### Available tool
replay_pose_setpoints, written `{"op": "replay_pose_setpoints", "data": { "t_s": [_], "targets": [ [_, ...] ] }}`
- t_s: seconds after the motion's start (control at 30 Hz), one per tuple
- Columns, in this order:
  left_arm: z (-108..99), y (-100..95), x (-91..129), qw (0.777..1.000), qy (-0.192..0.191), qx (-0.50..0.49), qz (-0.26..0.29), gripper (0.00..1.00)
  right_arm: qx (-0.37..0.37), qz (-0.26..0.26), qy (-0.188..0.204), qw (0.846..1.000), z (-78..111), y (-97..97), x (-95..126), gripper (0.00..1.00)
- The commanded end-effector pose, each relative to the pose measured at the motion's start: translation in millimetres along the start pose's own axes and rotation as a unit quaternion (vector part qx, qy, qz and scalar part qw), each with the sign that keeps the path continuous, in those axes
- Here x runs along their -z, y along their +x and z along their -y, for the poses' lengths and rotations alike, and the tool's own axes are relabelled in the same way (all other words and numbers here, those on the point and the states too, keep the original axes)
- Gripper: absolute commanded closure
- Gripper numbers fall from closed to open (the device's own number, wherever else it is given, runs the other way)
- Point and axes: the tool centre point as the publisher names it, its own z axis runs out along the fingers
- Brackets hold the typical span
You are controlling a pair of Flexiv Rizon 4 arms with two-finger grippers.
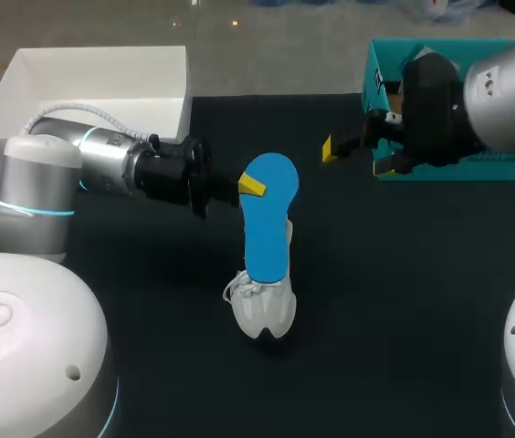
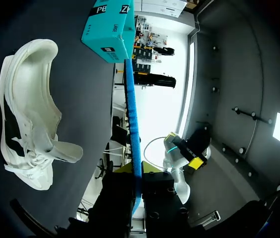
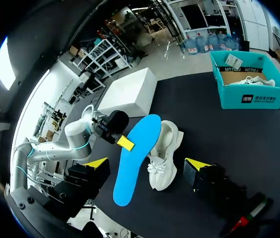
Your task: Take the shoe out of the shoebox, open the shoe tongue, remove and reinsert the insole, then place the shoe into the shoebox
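DESK: What is the left arm doing over the middle of the table [image 1: 148, 301]?

OPERATOR: I am holding the blue insole [image 1: 267, 219] there in my left gripper [image 1: 250, 185]. The yellow fingers are pinching it near one rounded end, one on each face. In the left wrist view the insole is showing edge-on, running straight out from between them.

DESK: And the shoe?

OPERATOR: The white shoe [image 1: 264, 306] is lying on the dark table, out of the shoebox [image 1: 495, 166], with its mouth gaping and its tongue pulled forward. The free end of the insole is hanging over or beside it; I cannot tell whether the two are touching. I am judging that the insole is being held lengthwise along the shoe so it is lined up to slide back in.

DESK: Is the right arm taking part?

OPERATOR: Not in the grip. My right gripper [image 1: 358, 155] is moving with its fingers spread wide, gripping nothing, just beside the teal shoebox at the table's right. I am reading that as coming in toward the insole. The white box [image 1: 102, 108] is sitting at the far left corner, well apart from all this.

DESK: Any worry?

OPERATOR: The insole is thin, so I am expecting it to bend at the shoe's collar.
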Motion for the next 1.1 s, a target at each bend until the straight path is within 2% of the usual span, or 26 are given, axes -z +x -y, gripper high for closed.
{"op": "replay_pose_setpoints", "data": {
  "t_s": [0.03,0.13,0.37,0.7,0.9,1.1],
  "targets": [
    [1,-1.2,-2,1.0,-0.001,0.002,0.003,1.0,-0.029,0.237,0.035,0.97,-5.6,12.3,-22,0.0],
    [0,-0.9,-5,1.0,-0.004,0.002,0.003,1.0,-0.065,0.25,0.064,0.964,-3.9,16.0,-31,0.0],
    [0,-2.6,-8,1.0,-0.008,0.002,0.004,1.0,-0.058,0.262,0.107,0.957,1.9,25.9,-47,0.0],
    [0,-7.3,-2,1.0,-0.009,0.001,0.003,1.0,-0.032,0.291,0.114,0.949,7.8,26.8,-49,0.0],
    [3,-10.9,-4,1.0,-0.015,0.0,0.005,1.0,-0.031,0.277,0.144,0.949,13.5,28.8,-53,0.0],
    [5,-12.0,-5,1.0,-0.017,0.0,0.005,1.0,-0.045,0.275,0.14,0.95,20.0,34.6,-59,0.0]
  ]
}}
